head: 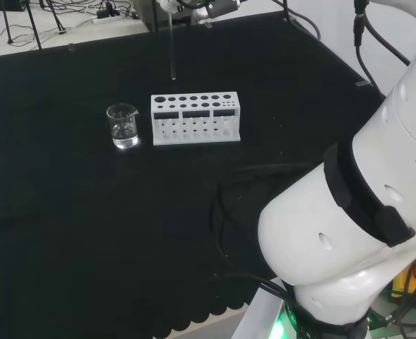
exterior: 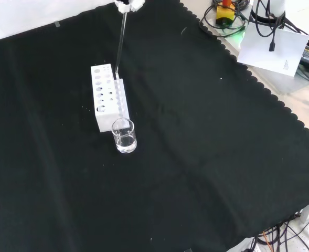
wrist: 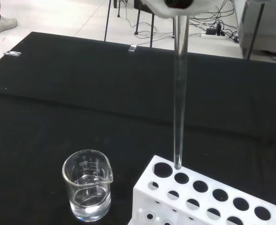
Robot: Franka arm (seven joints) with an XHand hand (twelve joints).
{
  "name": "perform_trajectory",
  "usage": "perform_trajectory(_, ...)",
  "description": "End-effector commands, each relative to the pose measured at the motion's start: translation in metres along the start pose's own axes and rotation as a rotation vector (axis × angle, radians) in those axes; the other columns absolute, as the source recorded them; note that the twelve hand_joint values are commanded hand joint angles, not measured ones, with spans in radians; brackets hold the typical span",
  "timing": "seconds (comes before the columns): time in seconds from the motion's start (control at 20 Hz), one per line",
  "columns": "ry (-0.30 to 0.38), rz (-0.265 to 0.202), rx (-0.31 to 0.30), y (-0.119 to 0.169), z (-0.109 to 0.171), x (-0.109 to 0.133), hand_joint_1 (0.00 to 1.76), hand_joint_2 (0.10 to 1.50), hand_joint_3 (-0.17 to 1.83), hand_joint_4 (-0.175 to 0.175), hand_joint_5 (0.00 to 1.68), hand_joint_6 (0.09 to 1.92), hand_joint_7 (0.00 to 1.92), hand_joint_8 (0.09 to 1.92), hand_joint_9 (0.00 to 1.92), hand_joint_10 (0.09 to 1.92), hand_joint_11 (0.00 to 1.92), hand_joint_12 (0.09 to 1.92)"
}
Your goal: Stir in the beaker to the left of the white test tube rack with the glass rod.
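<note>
A small clear beaker (head: pixel 123 126) (exterior: pixel 124 135) (wrist: pixel 87 190) with a little clear liquid stands on the black cloth, just left of the white test tube rack (head: pixel 195 118) (exterior: pixel 108 100) (wrist: pixel 208 201) in the head view. The hand (exterior: pixel 127 4) (wrist: pixel 175 5) sits high at the views' top edge, pinching the top of a long glass rod (head: pixel 172 49) (exterior: pixel 120 42) (wrist: pixel 180 93). The rod hangs upright in the air. In the wrist view its lower tip shows at the rack's far edge, between the end hole nearest the beaker and the second hole. The rack's holes look empty.
The arm's white links (head: pixel 363 212) fill the right of the head view. Cables, a paper sheet (exterior: pixel 272 50) and gear lie beyond the cloth's scalloped edge at the front view's upper right. Stand legs and cables (head: pixel 45 18) are on the floor behind the bench.
</note>
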State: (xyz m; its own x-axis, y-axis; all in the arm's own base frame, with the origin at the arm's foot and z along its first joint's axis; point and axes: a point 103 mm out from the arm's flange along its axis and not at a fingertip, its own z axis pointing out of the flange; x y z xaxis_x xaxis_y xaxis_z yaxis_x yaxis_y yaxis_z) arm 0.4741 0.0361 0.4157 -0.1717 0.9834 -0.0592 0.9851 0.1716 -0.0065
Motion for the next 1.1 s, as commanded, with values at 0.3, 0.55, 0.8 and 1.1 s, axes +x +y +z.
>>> perform_trajectory(0.3,0.041,-0.064,-0.015,0.007,-0.005,0.027,1.43,1.03,-0.17,-0.175,1.40,0.09,1.21,0.74,1.49,0.50,1.68,0.38)
perform_trajectory(0.55,0.053,-0.122,-0.007,0.023,0.002,0.056,1.43,1.03,-0.17,-0.175,1.40,0.09,1.21,0.74,1.49,0.50,1.69,0.38)
perform_trajectory(0.8,0.064,-0.189,0.008,0.050,0.019,0.077,1.43,1.03,-0.17,-0.175,1.40,0.09,1.21,0.74,1.49,0.50,1.69,0.37)
perform_trajectory(1.1,0.060,-0.232,0.029,0.066,0.035,0.089,1.43,1.03,-0.17,-0.175,1.40,0.09,1.21,0.73,1.49,0.50,1.69,0.37)
